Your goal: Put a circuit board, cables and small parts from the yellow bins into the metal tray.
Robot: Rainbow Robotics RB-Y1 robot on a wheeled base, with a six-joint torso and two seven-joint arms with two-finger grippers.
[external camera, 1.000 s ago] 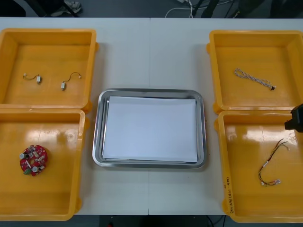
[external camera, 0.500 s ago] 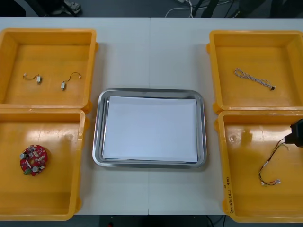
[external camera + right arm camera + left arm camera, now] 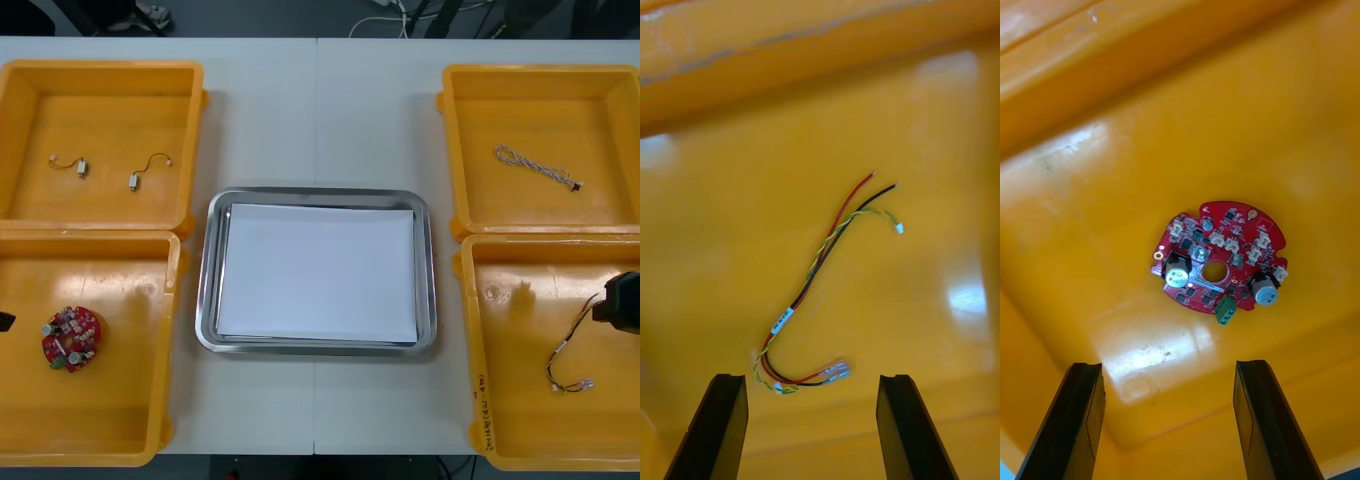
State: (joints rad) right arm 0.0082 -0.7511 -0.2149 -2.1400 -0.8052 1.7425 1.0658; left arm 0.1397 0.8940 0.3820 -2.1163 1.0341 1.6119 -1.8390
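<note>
A round red circuit board (image 3: 71,338) lies in the near left yellow bin (image 3: 110,430). My left gripper (image 3: 1169,424) hangs open above the board (image 3: 1221,262), and its tip shows at the table's left side (image 3: 4,321). A red and yellow cable (image 3: 573,350) with a black strand lies in the near right yellow bin (image 3: 520,420). Above it, my right gripper (image 3: 620,305) stands open, and the cable (image 3: 816,289) lies just beyond its fingers (image 3: 715,427). The metal tray (image 3: 318,196), white inside, sits between the bins.
The far left bin (image 3: 100,75) holds two small metal parts (image 3: 81,167) with short leads. A twisted blue and white cable (image 3: 536,167) lies in the far right bin (image 3: 540,78). Bin walls stand close on both sides of the tray.
My right gripper has moved nearer the table's front edge, over the near right bin and toward the cable. My left gripper's tip has come into the front view at the left.
</note>
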